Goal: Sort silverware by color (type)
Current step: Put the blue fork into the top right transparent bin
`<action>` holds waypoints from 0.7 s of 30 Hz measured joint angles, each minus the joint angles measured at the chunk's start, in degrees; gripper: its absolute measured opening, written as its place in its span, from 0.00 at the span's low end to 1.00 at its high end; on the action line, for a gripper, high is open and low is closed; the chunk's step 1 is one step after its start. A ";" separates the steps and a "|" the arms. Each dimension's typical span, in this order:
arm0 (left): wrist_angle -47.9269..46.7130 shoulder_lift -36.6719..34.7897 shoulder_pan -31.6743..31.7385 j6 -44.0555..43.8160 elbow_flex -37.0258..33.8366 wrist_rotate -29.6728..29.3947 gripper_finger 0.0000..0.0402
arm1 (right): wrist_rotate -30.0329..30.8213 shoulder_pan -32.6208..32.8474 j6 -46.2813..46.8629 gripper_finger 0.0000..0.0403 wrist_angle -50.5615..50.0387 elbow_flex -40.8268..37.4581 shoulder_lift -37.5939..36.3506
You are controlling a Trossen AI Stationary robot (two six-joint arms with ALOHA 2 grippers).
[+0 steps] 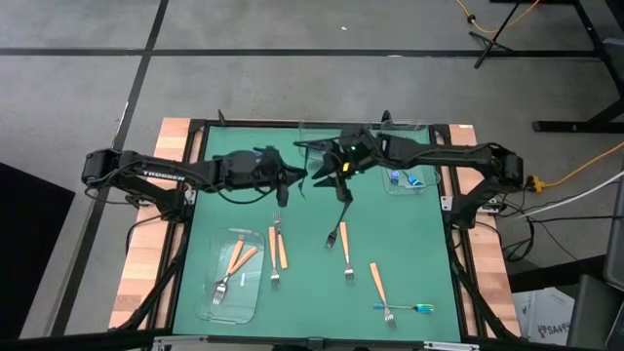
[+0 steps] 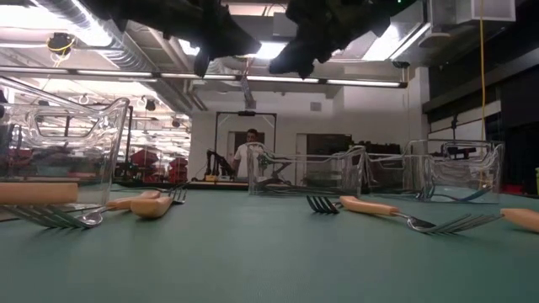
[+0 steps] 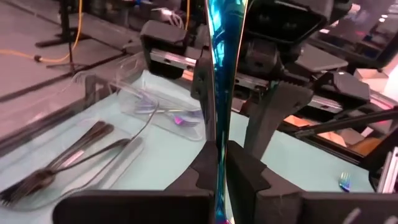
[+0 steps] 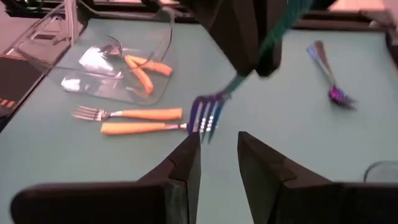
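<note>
My left gripper [image 3: 221, 155] is shut on an iridescent blue fork [image 4: 214, 102] above the middle of the green mat [image 1: 312, 283]. The fork is in the air. My right gripper [image 4: 219, 149] stands open just beside it, fingers apart with nothing between them, close to the fork's tines. In the high view both grippers, left [image 1: 295, 177] and right [image 1: 336, 168], meet near the far middle. Orange-handled forks [image 1: 278, 249] lie flat on the mat. My left gripper pinches the fork's handle [image 3: 219, 118] between its two fingers; the handle runs along the fingers and out past their ends. The fork slants down from the hold, tines [image 4: 205, 115] lowest, lifted clear of the mat.
A clear tray [image 1: 232, 283] at the near left holds orange-handled forks. A far tray [image 3: 93, 168] holds black forks. A tray [image 1: 408, 178] at the right holds iridescent pieces. More orange forks [image 1: 377, 281] and an iridescent fork [image 1: 405, 308] lie on the near mat, and an iridescent utensil [image 4: 329, 78] too.
</note>
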 joint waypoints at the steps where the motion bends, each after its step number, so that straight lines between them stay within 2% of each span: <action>1: 0.17 0.00 -0.19 0.61 0.00 0.00 0.03 | 0.70 0.52 -0.02 0.24 1.11 0.00 0.00; 6: 2.70 0.00 -1.02 2.15 0.00 0.04 0.03 | 3.37 2.55 0.10 0.24 5.42 0.00 0.00; 21: 7.43 -0.07 -3.07 8.34 0.00 -0.05 0.03 | 3.30 3.97 3.11 0.24 11.80 -0.03 0.00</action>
